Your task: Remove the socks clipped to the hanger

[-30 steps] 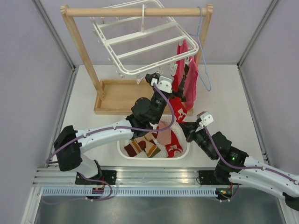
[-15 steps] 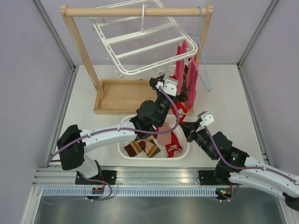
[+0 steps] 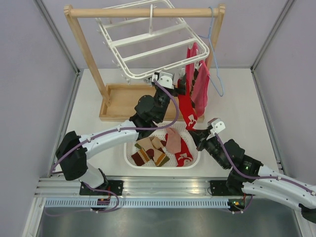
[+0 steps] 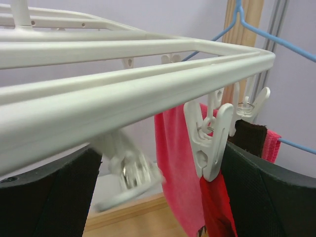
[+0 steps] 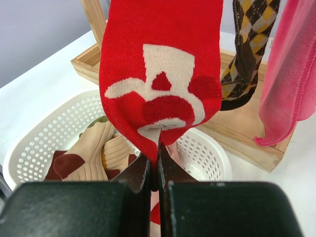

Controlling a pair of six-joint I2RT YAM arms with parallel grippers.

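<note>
The white hanger (image 3: 148, 44) hangs tilted from the wooden rack. A red sock with white marks (image 3: 186, 109) hangs from a clip (image 4: 209, 143) at the hanger's near right corner. My left gripper (image 3: 173, 83) is raised just under that corner. It is open (image 4: 160, 190), and the clip and the sock's top (image 4: 213, 207) lie between its fingers, nearer the right one. My right gripper (image 3: 198, 131) is shut (image 5: 157, 165) on the toe of the red sock (image 5: 158, 74). A brown diamond-patterned sock (image 5: 247, 49) hangs behind it.
A large pink cloth (image 3: 200, 89) and a light-blue wire hanger (image 3: 216, 74) hang at the rack's right post. A white basket (image 3: 129, 159) holding several socks sits under the arms. The rack's wooden base tray (image 3: 121, 101) lies behind it.
My left gripper has shifted slightly left at the same height, to the hanger's corner clip. My right gripper still holds the sock's toe in the same place.
</note>
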